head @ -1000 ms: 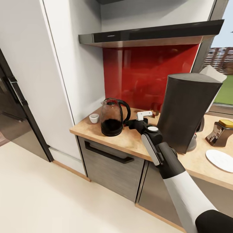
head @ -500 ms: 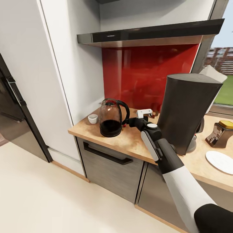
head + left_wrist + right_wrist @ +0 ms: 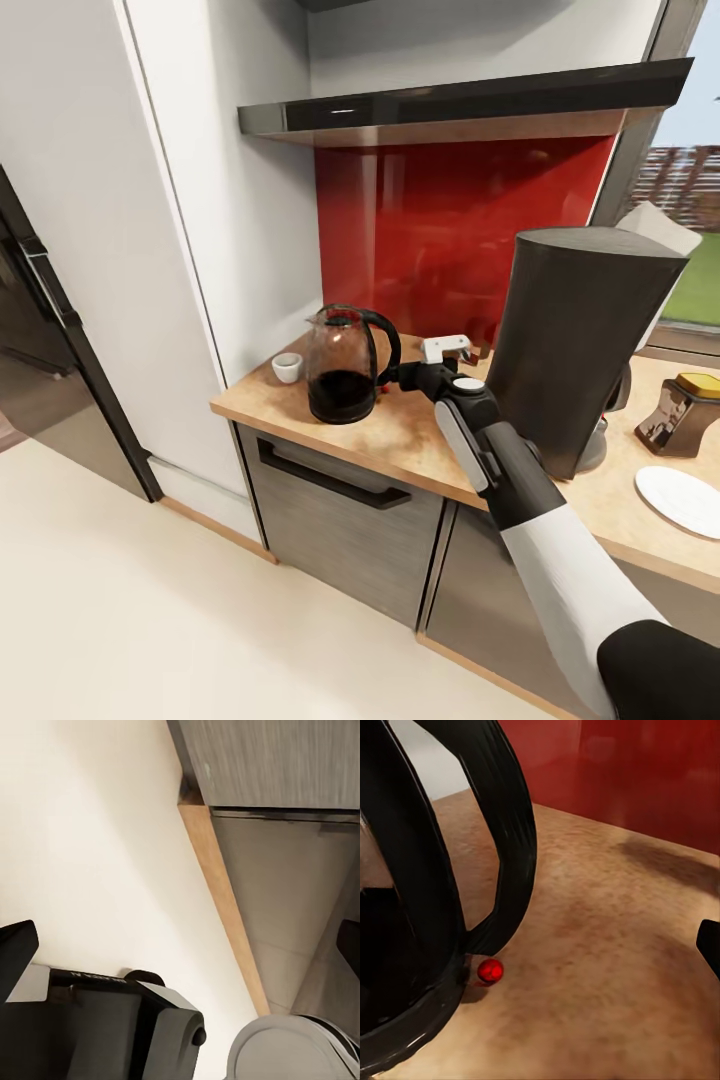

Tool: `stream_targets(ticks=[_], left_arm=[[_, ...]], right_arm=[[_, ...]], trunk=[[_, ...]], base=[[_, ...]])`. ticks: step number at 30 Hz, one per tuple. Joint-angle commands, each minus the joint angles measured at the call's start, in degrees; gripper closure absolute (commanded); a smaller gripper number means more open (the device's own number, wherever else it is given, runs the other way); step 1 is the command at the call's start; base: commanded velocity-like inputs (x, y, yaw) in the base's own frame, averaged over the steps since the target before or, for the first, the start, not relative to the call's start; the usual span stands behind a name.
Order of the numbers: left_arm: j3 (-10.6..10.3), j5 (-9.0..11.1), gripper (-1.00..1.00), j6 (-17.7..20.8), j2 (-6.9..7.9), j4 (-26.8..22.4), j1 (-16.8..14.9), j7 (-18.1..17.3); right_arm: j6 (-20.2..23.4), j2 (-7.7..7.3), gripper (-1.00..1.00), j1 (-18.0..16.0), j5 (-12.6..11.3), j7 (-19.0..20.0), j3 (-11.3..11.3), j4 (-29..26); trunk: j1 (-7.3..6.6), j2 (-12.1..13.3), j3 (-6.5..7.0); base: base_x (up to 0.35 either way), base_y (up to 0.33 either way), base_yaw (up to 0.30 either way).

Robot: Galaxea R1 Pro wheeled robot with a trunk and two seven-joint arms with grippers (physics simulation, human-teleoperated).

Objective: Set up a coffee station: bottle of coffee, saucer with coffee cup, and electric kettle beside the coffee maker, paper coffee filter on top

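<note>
Head view looks down on the beige wood-look countertop [image 3: 420,440]; the right wrist view, close, shares its glass, black-handled kettle [image 3: 345,365] [image 3: 442,892]; the left wrist view faces floor.

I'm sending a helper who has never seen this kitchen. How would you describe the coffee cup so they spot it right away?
Find the red wall panel over the countertop, then go to the counter's left end by the tall white cabinet. There the coffee cup stands beside the electric kettle: small, white and open-topped, far lower than the dark glass kettle.

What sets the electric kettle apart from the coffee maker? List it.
The electric kettle is rounded clear glass with a looped black handle; the coffee maker is a tall, opaque dark grey block. The kettle is much shorter than the coffee maker. Both stand upright on the countertop.
</note>
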Motion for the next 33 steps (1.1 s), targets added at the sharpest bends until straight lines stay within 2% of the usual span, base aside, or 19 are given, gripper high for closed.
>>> stream_targets(ticks=[1, 33], left_arm=[[0.38, -0.23, -1.00, 0.60, 0.01, -0.01, -0.02, -0.21], [0.40, -0.23, -1.00, 0.61, 0.01, -0.01, -0.02, -0.25]], right_arm=[[0.17, -0.01, -1.00, -0.07, -0.61, -0.54, 0.10, 0.06], [0.16, -0.01, -1.00, -0.12, -0.61, -0.54, 0.10, 0.29]], trunk=[[0.00, -0.03, -0.06], [0.00, -0.03, -0.06]], base=[[0.000, 0.000, 0.000], [0.038, 0.016, 0.000]])
